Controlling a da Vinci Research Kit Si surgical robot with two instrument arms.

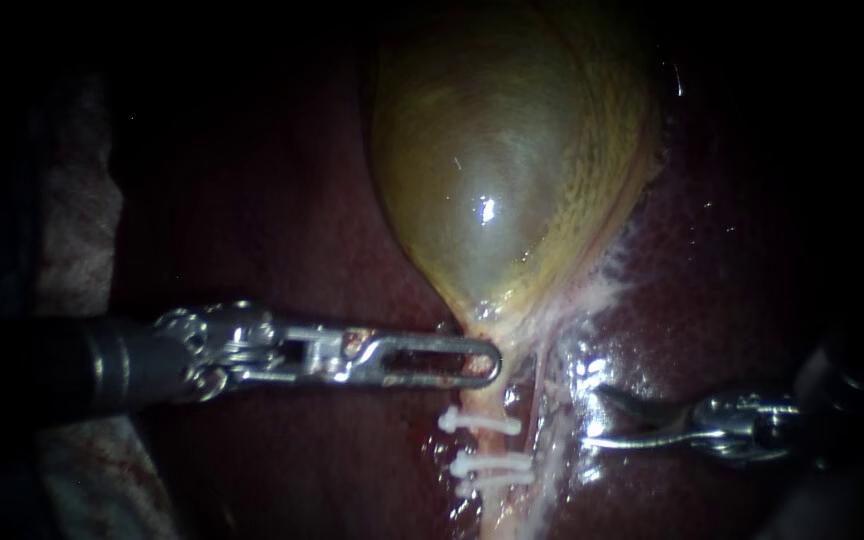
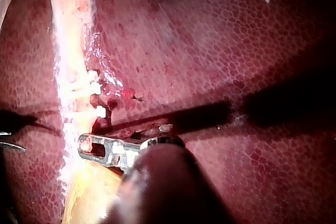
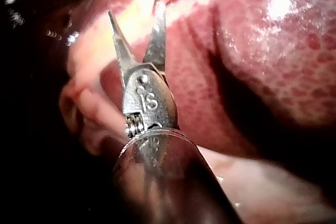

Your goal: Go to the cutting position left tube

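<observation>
My left instrument lies crosswise, its tool clenched on the top of the left tube. The tube runs downward from the gallbladder, with clips across it. My right instrument, tool released, sits to its right, apart.

Endoscope sits close, facing gallbladder and tube. Left wrist cam looks down left instrument at same tube's clips. Right wrist cam looks along right instrument, very near liver.
</observation>
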